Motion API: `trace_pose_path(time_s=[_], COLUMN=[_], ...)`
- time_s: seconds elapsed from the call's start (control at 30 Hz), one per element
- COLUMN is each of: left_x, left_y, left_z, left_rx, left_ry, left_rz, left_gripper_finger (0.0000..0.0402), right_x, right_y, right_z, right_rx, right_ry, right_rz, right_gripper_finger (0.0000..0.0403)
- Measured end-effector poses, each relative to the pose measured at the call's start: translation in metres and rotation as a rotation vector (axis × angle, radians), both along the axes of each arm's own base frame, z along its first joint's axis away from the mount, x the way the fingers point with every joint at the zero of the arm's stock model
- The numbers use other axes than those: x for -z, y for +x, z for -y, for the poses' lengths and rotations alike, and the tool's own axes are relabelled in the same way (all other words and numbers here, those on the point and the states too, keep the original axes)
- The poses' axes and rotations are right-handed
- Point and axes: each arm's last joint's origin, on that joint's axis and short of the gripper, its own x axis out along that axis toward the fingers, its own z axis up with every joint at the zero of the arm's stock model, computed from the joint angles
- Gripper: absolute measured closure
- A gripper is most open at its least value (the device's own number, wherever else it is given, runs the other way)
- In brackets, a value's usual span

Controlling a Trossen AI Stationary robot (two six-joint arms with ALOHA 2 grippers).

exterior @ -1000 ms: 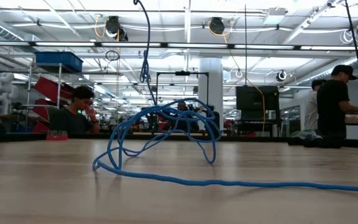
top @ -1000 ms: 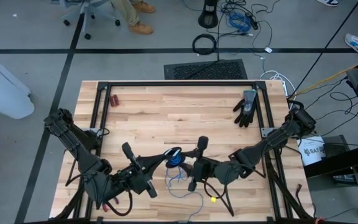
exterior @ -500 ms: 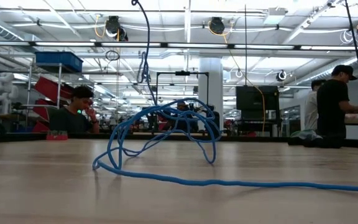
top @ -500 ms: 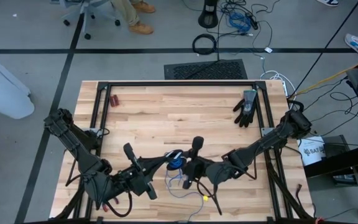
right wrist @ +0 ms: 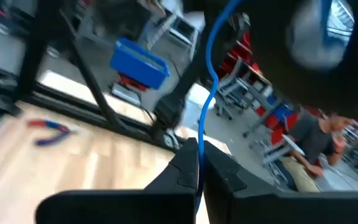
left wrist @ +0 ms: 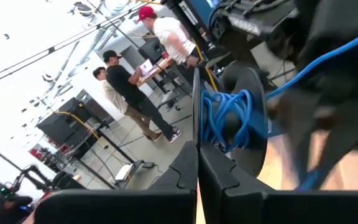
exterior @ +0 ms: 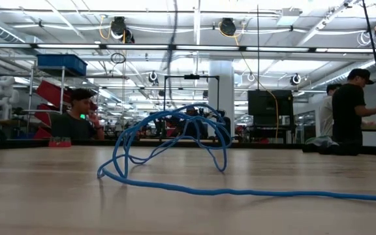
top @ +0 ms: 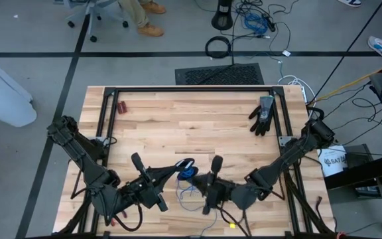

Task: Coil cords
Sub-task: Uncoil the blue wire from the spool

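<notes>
Blue cable is lying half-coiled at the tabletop's lower centre; my right hand is pinching one strand, my left hand closed on the black spool's rim. Next, I'm judging, comes another loop.

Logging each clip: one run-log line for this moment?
left gripper: shut on black spool's rim | right gripper: shut on blue cable strand | coil: unfinished

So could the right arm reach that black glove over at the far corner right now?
Probably not right away: the right gripper is shut on the blue cable, which it would have to drop first. The glove itself lies unobstructed.
</notes>
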Motion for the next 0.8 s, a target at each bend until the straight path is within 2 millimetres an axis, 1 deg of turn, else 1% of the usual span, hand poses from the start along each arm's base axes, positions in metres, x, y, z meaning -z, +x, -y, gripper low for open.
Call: trace_pose_path(time_s=[0.1,0.2,0.3,0.43,0.53,0.6,0.7,0.8], left_x=[0.001,0.004,0.006,0.006,0.006,0.006,0.005,0.004], left_y=[-0.001,-0.001,-0.001,-0.001,-0.004,-0.006,-0.009,-0.012], left_z=[0.000,0.000,0.000,0.001,0.004,0.006,0.010,0.013], left_rx=[-0.025,-0.029,-0.030,-0.027,-0.016,-0.006,0.008,0.014], left_ry=[-0.001,0.004,0.005,0.004,0.004,0.004,0.004,0.015], left_rz=[-0.003,-0.019,-0.023,-0.023,-0.022,-0.022,-0.021,-0.024], left_gripper_finger=[0.0401,0.0401,0.0401,0.0401,0.0401,0.0401,0.0401,0.0401], right_x=[-0.008,-0.020,-0.031,-0.036,-0.033,-0.027,-0.015,0.001], right_y=[-0.007,-0.017,-0.029,-0.044,-0.050,-0.052,-0.053,-0.053], right_z=[-0.011,-0.023,-0.034,-0.044,-0.045,-0.044,-0.043,-0.038], right_rx=[-0.027,0.001,0.065,0.185,0.293,0.318,0.291,0.187], right_ry=[-0.005,-0.043,-0.102,-0.202,-0.291,-0.350,-0.409,-0.423], right_rz=[0.015,0.028,0.028,-0.008,-0.065,-0.107,-0.162,-0.241], right_gripper_finger=[0.0402,0.0402,0.0403,0.0403,0.0403,0.0403,0.0403,0.0403])
